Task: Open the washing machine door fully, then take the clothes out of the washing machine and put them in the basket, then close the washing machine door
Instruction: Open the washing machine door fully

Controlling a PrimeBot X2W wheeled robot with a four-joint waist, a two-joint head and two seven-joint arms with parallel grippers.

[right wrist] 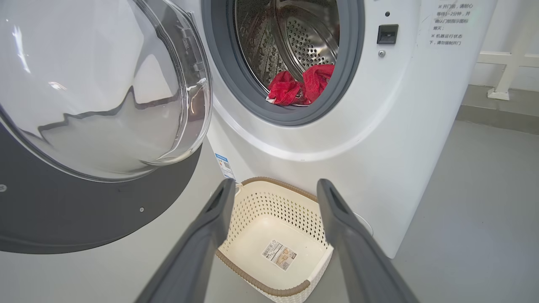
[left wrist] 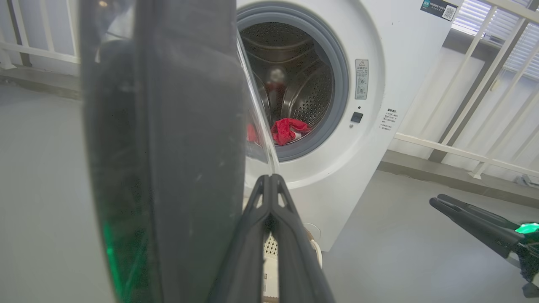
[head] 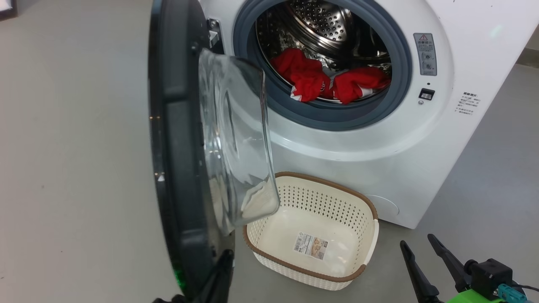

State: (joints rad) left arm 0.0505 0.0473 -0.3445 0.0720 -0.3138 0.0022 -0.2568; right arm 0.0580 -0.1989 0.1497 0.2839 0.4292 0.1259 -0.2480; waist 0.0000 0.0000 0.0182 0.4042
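Note:
The washing machine [head: 379,160] stands white and open, its door [head: 177,139] swung out edge-on at the left, with the glass bowl [head: 236,143] bulging towards the drum. Red clothes [head: 328,80] lie at the drum's front lip, also in the wrist views [left wrist: 288,128] [right wrist: 294,86]. The cream basket [head: 337,185] sits on the floor under the opening with only a sticker inside it. My left gripper [left wrist: 269,176] is shut, fingers close beside the door's inner face at its lower edge [head: 226,256]. My right gripper [right wrist: 276,185] is open and holds nothing, low at the right [head: 417,240], short of the basket [right wrist: 261,286].
Grey floor surrounds the machine. White railings [left wrist: 463,143] and a raised curb run behind and to the right of it. A railing post [right wrist: 505,75] stands at the far right. The door [right wrist: 105,92] reaches over the floor left of the basket.

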